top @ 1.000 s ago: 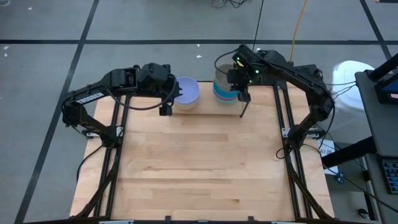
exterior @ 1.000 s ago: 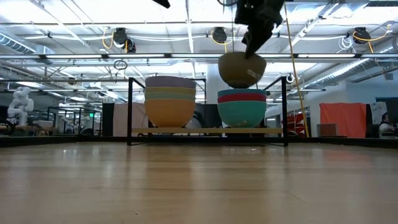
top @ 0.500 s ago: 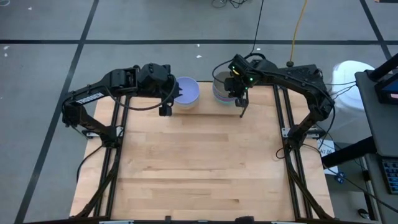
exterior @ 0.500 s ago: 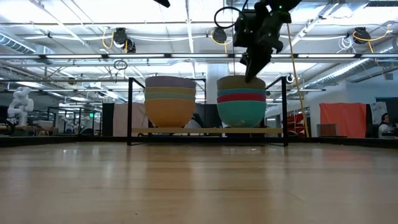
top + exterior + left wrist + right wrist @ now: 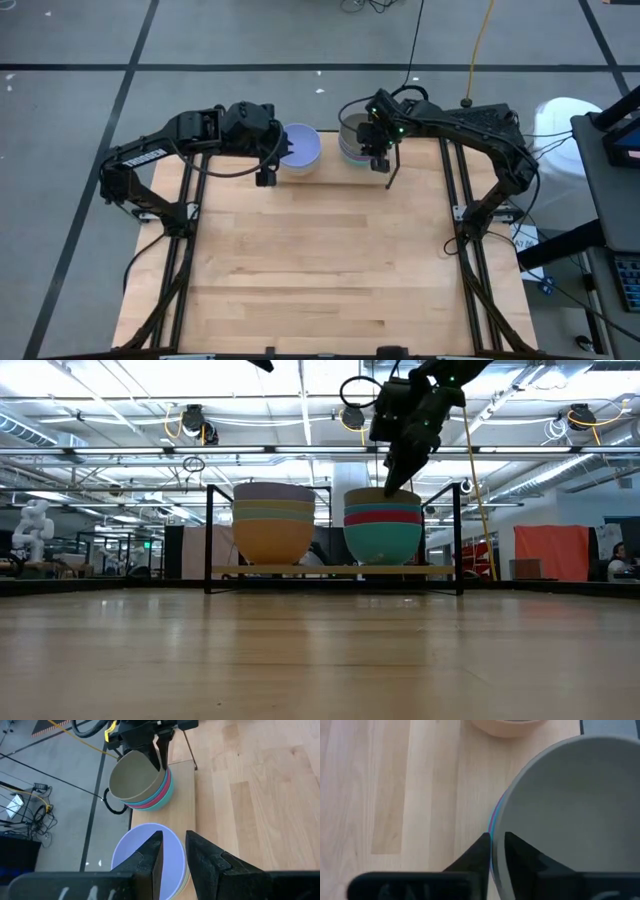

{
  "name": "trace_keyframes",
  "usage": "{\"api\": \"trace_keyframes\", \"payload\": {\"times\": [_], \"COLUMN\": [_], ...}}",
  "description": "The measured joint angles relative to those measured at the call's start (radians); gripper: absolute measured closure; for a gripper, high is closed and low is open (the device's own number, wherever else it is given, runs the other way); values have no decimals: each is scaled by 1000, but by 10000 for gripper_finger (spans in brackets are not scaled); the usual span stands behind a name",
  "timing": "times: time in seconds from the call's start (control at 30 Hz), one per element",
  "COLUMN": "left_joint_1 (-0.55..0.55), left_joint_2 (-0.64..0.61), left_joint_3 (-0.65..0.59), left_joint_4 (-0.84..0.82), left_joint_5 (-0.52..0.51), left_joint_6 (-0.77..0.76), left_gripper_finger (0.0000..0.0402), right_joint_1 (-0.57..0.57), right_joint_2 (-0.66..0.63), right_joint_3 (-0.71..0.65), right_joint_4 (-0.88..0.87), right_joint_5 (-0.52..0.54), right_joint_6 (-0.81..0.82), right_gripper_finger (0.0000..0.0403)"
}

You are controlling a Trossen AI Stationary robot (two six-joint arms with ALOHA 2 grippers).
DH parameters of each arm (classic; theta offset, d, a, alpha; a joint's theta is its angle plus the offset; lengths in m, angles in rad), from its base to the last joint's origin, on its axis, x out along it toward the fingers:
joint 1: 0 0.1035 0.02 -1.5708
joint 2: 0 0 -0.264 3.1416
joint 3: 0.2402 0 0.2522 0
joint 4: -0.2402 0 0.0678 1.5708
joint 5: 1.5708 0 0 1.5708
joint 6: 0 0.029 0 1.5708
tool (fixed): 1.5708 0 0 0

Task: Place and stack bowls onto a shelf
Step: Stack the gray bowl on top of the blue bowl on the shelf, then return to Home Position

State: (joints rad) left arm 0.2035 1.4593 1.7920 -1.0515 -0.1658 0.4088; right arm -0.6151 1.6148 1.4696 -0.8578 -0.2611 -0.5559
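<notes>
The shelf (image 5: 330, 570) stands at the table's far edge and bears two stacks of bowls. The left stack (image 5: 273, 520) has a lavender bowl (image 5: 300, 148) on top. The right stack (image 5: 383, 530) has a grey-olive bowl (image 5: 135, 775) nested on top, above a magenta and a teal one. My right gripper (image 5: 496, 837) comes down at that bowl's near rim, one finger inside and one outside, with a narrow gap. My left gripper (image 5: 174, 845) hangs open over the lavender bowl's left side, holding nothing. My right gripper has its fingers astride the grey-olive bowl's near rim (image 5: 496, 827), slanting down from the right. Whether the fingers (image 5: 482, 847) touch the rim, I cannot tell. The bowl sits upright, nested in the right stack.
Thin black upright rods (image 5: 208, 540) (image 5: 459, 535) frame the shelf's ends. The wooden table top (image 5: 320, 270) lies bare between the two arms' black frames. Cables run over the floor behind the shelf.
My right gripper has come down toward the shelf with the grey-olive bowl. The bowl hung clear above the right stack a second ago and now sits nested on it.
</notes>
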Motion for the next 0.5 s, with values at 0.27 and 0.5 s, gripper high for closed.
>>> {"api": "trace_keyframes", "payload": {"times": [0.27, 0.5], "left_joint_1": [0, 10], "left_joint_2": [0, -21], "left_joint_3": [0, 0], "left_joint_4": [-34, -81], "left_joint_5": [-1, -65], "left_joint_6": [1, -29], "left_gripper_finger": [314, 314], "right_joint_1": [28, 68], "right_joint_2": [-61, -217], "right_joint_3": [0, 0], "right_joint_4": [6, 16], "right_joint_5": [-1, 0], "right_joint_6": [-10, -6], "right_gripper_finger": [285, 273]}}
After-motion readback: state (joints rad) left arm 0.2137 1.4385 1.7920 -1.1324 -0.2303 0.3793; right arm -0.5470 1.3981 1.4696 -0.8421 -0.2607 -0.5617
